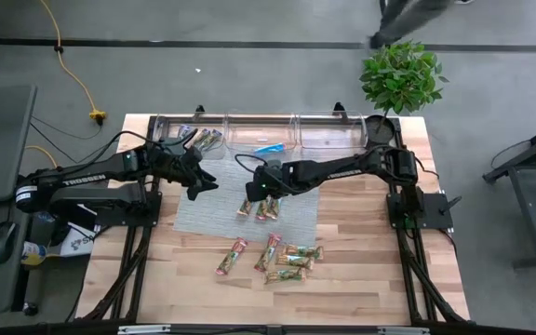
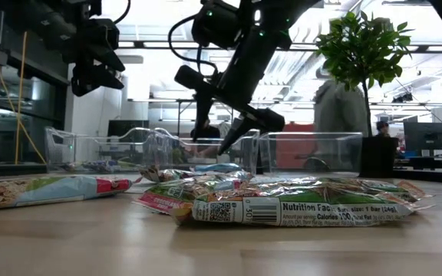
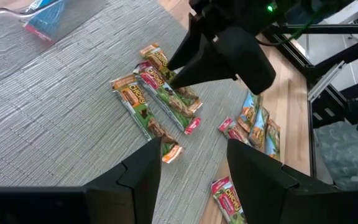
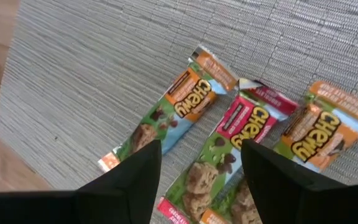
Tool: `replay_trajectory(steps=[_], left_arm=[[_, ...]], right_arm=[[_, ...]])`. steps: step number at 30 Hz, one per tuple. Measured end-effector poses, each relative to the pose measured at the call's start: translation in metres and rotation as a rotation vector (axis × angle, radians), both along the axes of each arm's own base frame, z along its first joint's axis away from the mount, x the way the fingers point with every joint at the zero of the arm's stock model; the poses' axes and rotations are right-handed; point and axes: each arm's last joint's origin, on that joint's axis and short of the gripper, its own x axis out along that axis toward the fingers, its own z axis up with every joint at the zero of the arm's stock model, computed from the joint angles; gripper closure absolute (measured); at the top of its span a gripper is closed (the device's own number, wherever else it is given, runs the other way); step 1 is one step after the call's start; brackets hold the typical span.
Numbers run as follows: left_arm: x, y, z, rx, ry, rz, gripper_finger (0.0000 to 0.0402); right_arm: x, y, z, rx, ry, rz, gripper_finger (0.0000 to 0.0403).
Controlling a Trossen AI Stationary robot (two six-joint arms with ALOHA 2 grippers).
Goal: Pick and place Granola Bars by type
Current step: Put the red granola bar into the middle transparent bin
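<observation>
The right tool point(image 1: 252, 194) hung low over the grey mat point(image 1: 207, 214), right above three Granola Bars point(image 1: 259, 208) that lay side by side on the mat. Its two fingers point(image 4: 129, 180) were spread apart with nothing between them. In the right wrist view, an orange-ended bar point(image 4: 173, 112), a red-ended bar point(image 4: 229, 149) and another orange-ended bar point(image 4: 319, 134) lay flat under those fingers.

The left tool point(image 1: 201, 183) was up in the air over the far part of the mat, near the clear bins point(image 1: 277, 132). Its fingers point(image 3: 138, 177) were apart too, and empty.

More bars lay on the bare wooden surface point(image 1: 361, 270) nearer the front: one alone point(image 1: 232, 257), one next to it point(image 1: 268, 252), and a small pile point(image 1: 294, 263) just beside that. A bright blue bar point(image 1: 269, 147) lay in one of the clear bins at the back. Some other bars point(image 1: 205, 140) lay in the bin at the left end.

A green plant point(image 1: 400, 77) stood at the back right corner of the surface.
</observation>
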Motion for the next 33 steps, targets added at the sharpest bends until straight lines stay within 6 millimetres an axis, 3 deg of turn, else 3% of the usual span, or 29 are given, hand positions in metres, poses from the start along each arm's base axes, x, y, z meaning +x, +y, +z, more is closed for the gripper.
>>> replay_trajectory(steps=[8, 17, 33], left_arm=[[0.000, 0.000, 0.000, 0.003, 0.000, 0.002, 0.0223], [0.000, 0.000, 0.000, 0.006, -0.003, 0.005, 0.0223], [0.000, 0.000, 0.000, 0.006, 0.000, 0.004, 0.0223]], right_arm=[[0.002, 0.010, -0.003, 0.010, -0.003, -0.020, 0.0197], [0.009, 0.019, -0.028, 0.065, 0.018, -0.015, 0.0197], [0.003, 0.018, -0.032, 0.074, 0.095, -0.011, 0.0197]])
